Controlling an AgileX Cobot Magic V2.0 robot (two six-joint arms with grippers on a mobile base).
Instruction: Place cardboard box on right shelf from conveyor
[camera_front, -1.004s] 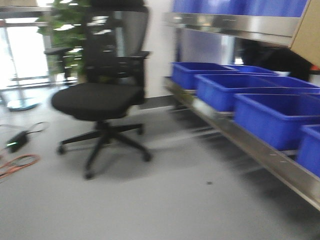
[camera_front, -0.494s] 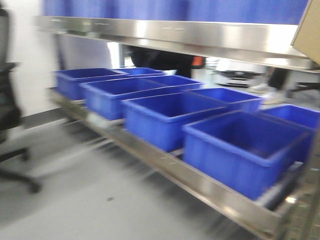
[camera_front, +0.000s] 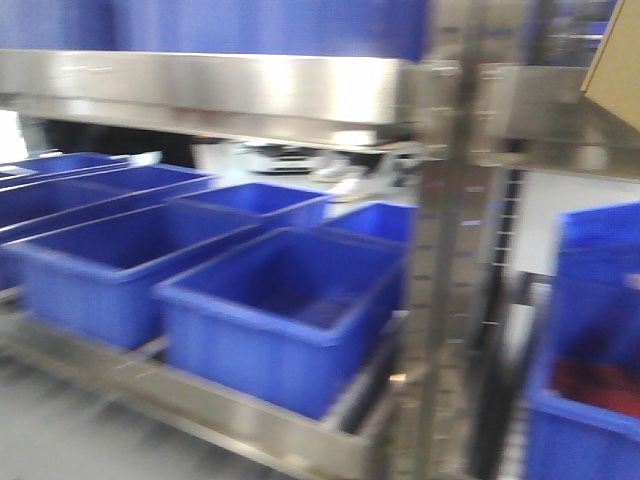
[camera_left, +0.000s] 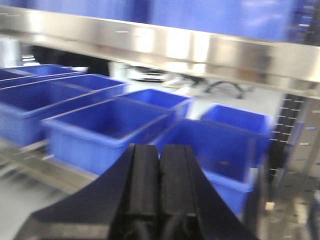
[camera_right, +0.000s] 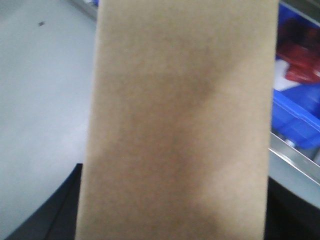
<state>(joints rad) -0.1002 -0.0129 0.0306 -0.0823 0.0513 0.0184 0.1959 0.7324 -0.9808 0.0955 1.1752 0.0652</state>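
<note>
The tan cardboard box (camera_right: 180, 120) fills the right wrist view, and my right gripper (camera_right: 172, 220) is shut on it; only dark finger edges (camera_right: 55, 210) show beside it. One corner of the box (camera_front: 618, 60) shows at the top right of the front view. A shiny steel shelf (camera_front: 220, 90) runs across the top, and past a perforated upright (camera_front: 445, 260) another section, the right shelf (camera_front: 545, 105), continues. My left gripper (camera_left: 160, 150) is shut and empty, facing the blue bins. The conveyor is out of view.
Several blue plastic bins (camera_front: 280, 310) stand in rows on a low steel shelf (camera_front: 200, 410). Another blue bin (camera_front: 585, 400) with something red inside sits right of the upright. Grey floor (camera_right: 45, 100) lies below the box. More blue bins sit on the upper shelf.
The view has swung right: the office chair has left the frame, the bins have slid left, and the upright with the right-hand rack has come in. The box stays in my right gripper.
</note>
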